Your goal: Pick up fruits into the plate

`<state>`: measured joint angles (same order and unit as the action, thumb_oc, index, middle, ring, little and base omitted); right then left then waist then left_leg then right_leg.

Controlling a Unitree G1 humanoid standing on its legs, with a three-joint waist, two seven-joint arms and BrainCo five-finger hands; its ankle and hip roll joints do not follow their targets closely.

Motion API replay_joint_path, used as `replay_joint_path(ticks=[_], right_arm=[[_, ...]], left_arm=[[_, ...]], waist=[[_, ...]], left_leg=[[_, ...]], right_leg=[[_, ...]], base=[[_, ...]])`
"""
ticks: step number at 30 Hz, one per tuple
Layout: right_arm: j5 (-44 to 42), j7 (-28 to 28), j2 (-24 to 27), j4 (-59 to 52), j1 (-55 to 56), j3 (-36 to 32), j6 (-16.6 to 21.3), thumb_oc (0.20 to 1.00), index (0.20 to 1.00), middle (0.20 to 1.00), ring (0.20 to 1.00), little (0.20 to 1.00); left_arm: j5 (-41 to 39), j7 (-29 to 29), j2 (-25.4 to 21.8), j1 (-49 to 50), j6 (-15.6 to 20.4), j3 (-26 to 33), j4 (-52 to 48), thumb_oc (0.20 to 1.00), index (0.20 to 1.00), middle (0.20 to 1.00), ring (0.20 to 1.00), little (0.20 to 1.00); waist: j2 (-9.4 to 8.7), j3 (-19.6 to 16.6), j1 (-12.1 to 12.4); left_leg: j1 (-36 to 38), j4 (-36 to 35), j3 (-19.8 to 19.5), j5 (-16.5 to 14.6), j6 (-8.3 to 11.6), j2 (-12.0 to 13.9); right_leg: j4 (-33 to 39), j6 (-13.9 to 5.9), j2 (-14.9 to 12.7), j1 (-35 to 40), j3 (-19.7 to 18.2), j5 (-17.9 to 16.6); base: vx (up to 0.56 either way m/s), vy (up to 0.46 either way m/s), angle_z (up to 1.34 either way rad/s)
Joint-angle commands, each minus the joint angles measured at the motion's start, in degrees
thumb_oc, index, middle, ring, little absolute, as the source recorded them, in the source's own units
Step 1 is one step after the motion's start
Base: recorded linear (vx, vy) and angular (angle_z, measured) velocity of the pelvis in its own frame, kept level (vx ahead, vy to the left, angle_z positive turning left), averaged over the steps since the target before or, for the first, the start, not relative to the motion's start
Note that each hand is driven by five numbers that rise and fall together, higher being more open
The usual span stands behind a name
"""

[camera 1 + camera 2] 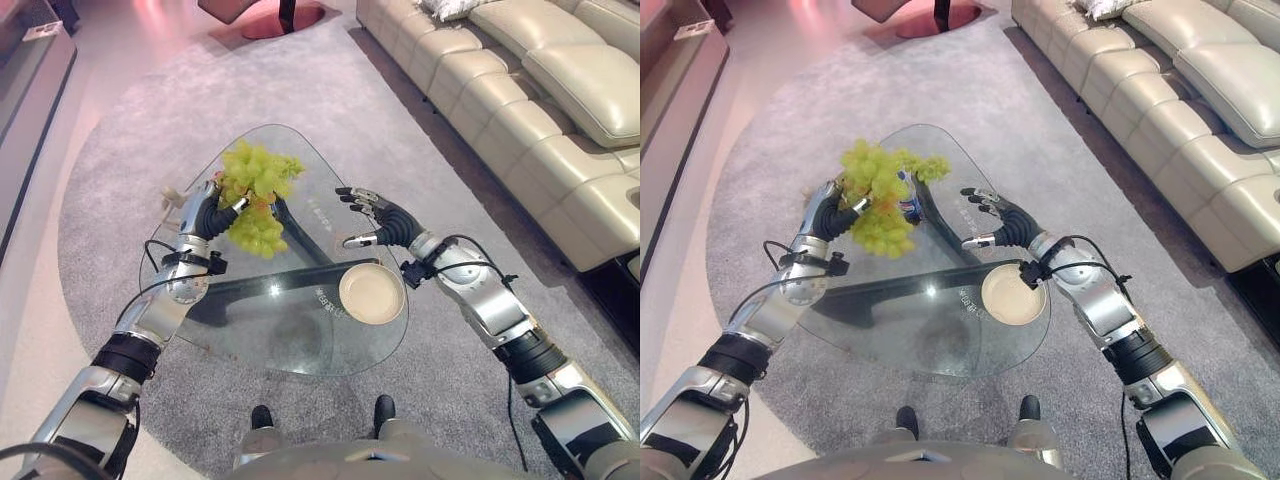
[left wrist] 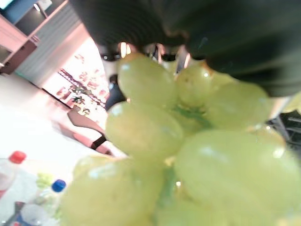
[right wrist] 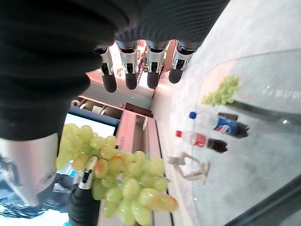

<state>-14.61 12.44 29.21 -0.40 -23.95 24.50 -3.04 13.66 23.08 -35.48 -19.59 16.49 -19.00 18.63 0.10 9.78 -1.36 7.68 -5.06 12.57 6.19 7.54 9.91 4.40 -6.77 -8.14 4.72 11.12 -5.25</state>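
Observation:
My left hand [image 1: 205, 215] is shut on a big bunch of green grapes [image 1: 255, 225], held up over the left part of the glass table [image 1: 250, 340]. The left wrist view shows those grapes [image 2: 188, 155] pressed close under the hand. A second, smaller bunch of grapes [image 3: 221, 92] lies at the table's far end. A round beige plate [image 1: 372, 293] sits empty near the table's front right edge. My right hand [image 1: 385, 220] hovers open just beyond the plate, its fingers [image 3: 131, 70] straight, with the held bunch [image 3: 122, 183] off to its side.
Two bottles, one blue-capped [image 3: 214, 123] and one red-capped [image 3: 202, 140], stand on the table near a small white figure [image 3: 188, 167]. A cream sofa [image 1: 540, 100] runs along the right. The table stands on a grey rug [image 1: 130, 150].

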Motion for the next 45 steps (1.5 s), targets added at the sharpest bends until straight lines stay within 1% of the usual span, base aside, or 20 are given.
replay_joint_path(ticks=[1,5,9,13,15,16,19,25,32,35,38,40,42,43,44,45], right_arm=[[-3.48,-2.65,-2.86,-4.44,-4.89,2.65,0.61,1.0,1.0,1.0,1.0,1.0],[-4.87,-4.0,-4.67,-6.5,-6.13,3.5,-1.62,1.0,1.0,1.0,1.0,1.0],[-5.14,-5.4,-5.5,-8.18,-6.76,3.97,-3.57,1.0,1.0,1.0,1.0,1.0],[-5.63,-5.69,-5.5,-8.63,-6.86,3.85,-3.7,1.0,1.0,1.0,1.0,1.0],[-5.91,-6.99,-5.8,-9.62,-6.82,3.41,-3.78,1.0,1.0,1.0,1.0,1.0],[-5.92,-8.35,-5.83,-10.37,-6.69,3.12,-3.43,1.0,1.0,1.0,1.0,1.0],[-4.59,-10.05,-5.92,-11.25,-6.68,2.58,-2.45,1.0,1.0,1.0,1.0,1.0],[-4.24,-11.88,-6.23,-13.2,-5.87,1.9,-1.43,1.0,1.0,1.0,1.0,1.0],[-3.76,-12.3,-5.67,-14.27,-5.88,1.93,-1.72,1.0,1.0,1.0,1.0,1.0],[-4.61,-11.41,-5.06,-14.51,-5.98,2.02,-2.43,1.0,1.0,1.0,1.0,1.0],[-7.03,-9.67,-4.59,-14.07,-5.66,2.38,-3.56,1.0,1.0,1.0,1.0,1.0],[-7.1,-9.18,-4.55,-14.19,-4.92,2.52,-3.39,1.0,1.0,1.0,1.0,1.0],[-5.11,-9.16,-4.18,-14.7,-4.23,2.5,-2.15,1.0,1.0,1.0,1.0,1.0],[-4.17,-9.2,-4.08,-14.85,-4.03,2.27,-1.56,1.0,1.0,1.0,1.0,1.0],[-3.44,-9.19,-3.9,-15.01,-3.87,2.04,-0.98,1.0,1.0,1.0,1.0,1.0],[-2.71,-8.54,-3.62,-15.06,-3.75,1.38,0.05,1.0,1.0,1.0,1.0,1.0]], left_arm=[[-0.74,0.31,0.34,-1.8,4.76,-1.78,-3.29,0.2,0.2,0.2,0.2,0.2],[-0.91,-0.11,3.14,-1.18,4.94,-3.13,-3.97,0.2,0.2,0.2,0.2,0.2],[-0.59,-0.23,4.85,-0.91,5.08,-4.54,-5.06,0.2,0.2,0.2,0.2,0.2],[-0.47,-0.79,5.34,-0.52,5.26,-5.17,-5.54,0.2,0.2,0.2,0.2,0.2],[-0.71,-1.9,5.72,0.27,4.98,-5.62,-6.3,0.2,0.2,0.2,0.2,0.2],[-0.65,-2.44,5.74,0.56,4.79,-5.88,-6.87,0.2,0.2,0.2,0.2,0.2],[-0.84,-3.54,5.82,0.62,4.46,-6.83,-7.47,0.2,0.2,0.2,0.2,0.2],[0.6,-5.22,6.06,0.64,4.84,-8.7,-8.54,0.2,0.2,0.2,0.2,0.2],[2.87,-6.14,5.59,0.1,5.18,-10.54,-9.7,0.2,0.2,0.2,0.2,0.2],[4.73,-5.34,5.12,-0.54,5.71,-11.13,-10.45,0.2,0.2,0.2,0.2,0.2],[7.23,-1.15,3.96,-1.43,4.86,-10.36,-11.31,0.2,0.2,0.2,0.2,0.2],[7.14,1.04,3.15,-1.92,4.13,-8.73,-10.88,0.2,0.2,0.2,0.2,0.2],[3.52,-0.3,2.58,-2.09,3.52,-6.78,-11.05,0.2,0.2,0.2,0.2,0.2],[1.22,-2.2,2.59,-2.0,3.3,-6.0,-11.03,0.2,0.2,0.2,0.2,0.2],[-1.16,-5.32,2.68,-1.82,2.81,-5.33,-10.89,0.2,0.2,0.2,0.2,0.2],[-4.57,-10.05,2.85,-1.51,1.31,-4.47,-10.79,0.2,0.2,0.2,0.2,0.2]], waist=[[-1.53,-3.9,0.96],[-1.69,-4.63,1.0],[-1.85,-4.82,0.86],[-1.92,-4.75,0.75],[-1.96,-4.69,0.73],[-1.95,-4.7,0.64],[-1.83,-4.67,0.38],[-1.6,-4.45,-0.19],[-1.45,-4.41,-0.71],[-1.48,-4.41,-0.83],[-1.48,-4.5,-0.82],[-1.61,-4.54,-0.72],[-1.64,-4.76,-0.63],[-1.61,-4.83,-0.58],[-1.54,-4.89,-0.53],[-1.38,-5.02,-0.51]], left_leg=[[-2.06,4.56,0.14,-7.1,-1.05,-1.52],[-1.2,4.33,0.57,-7.5,-1.17,-1.35],[-0.92,4.24,1.05,-7.74,-1.25,-1.17],[-0.7,4.25,1.31,-7.88,-1.33,-1.11],[-0.45,4.07,1.53,-7.96,-1.43,-1.07],[-0.4,4.02,1.64,-8.02,-1.46,-1.08],[-0.33,3.77,1.78,-8.06,-1.56,-1.08],[-0.37,3.51,1.52,-8.33,-1.82,-1.26],[-0.38,3.3,1.56,-8.4,-1.97,-1.23],[-0.37,3.25,1.55,-8.36,-2.01,-1.21],[-0.32,3.07,1.39,-8.25,-1.95,-1.2],[-0.05,2.77,1.29,-8.19,-1.96,-1.25],[0.1,2.5,1.11,-7.97,-1.82,-1.15],[0.1,2.43,0.97,-7.9,-1.77,-1.11],[0.11,2.38,0.86,-7.86,-1.75,-1.08],[0.13,2.3,0.82,-7.67,-1.64,-0.97]], right_leg=[[-3.46,-1.36,-2.58,1.35,3.53,5.15],[-2.92,-1.66,-2.84,1.85,3.37,4.83],[-2.75,-1.95,-2.97,1.74,3.17,4.68],[-2.69,-2.09,-3.07,1.7,3.12,4.52],[-2.41,-2.28,-3.21,1.74,3.08,4.24],[-2.31,-2.41,-3.3,1.69,2.99,4.13],[-2.2,-2.62,-3.37,1.44,2.72,3.96],[-2.17,-2.78,-3.14,1.03,1.76,4.03],[-2.25,-2.92,-3.03,0.7,1.11,4.16],[-2.35,-2.91,-2.98,0.74,0.94,4.28],[-2.54,-2.91,-3.0,0.72,0.89,4.43],[-2.34,-2.86,-2.98,1.05,1.01,4.41],[-2.12,-2.8,-3.0,1.27,1.12,4.29],[-2.09,-2.77,-3.0,1.3,1.16,4.26],[-2.07,-2.74,-2.98,1.35,1.19,4.25],[-2.11,-2.72,-2.99,1.38,1.25,4.22]], base=[[0.0,0.0,0.0],[0.0,0.0,0.0],[0.0,0.0,0.0],[0.0,-0.004,-0.05],[0.0,-0.011,-0.13],[0.0,-0.009,-0.05],[0.0,0.0,0.0],[0.0,0.0,0.0],[0.0,0.0,0.0],[0.0,0.0,0.0],[0.0,0.0,0.0],[0.0,0.0,0.0],[0.0,0.0,0.0],[0.0,0.0,0.0],[0.0,0.0,0.0],[0.0,0.0,0.0]])
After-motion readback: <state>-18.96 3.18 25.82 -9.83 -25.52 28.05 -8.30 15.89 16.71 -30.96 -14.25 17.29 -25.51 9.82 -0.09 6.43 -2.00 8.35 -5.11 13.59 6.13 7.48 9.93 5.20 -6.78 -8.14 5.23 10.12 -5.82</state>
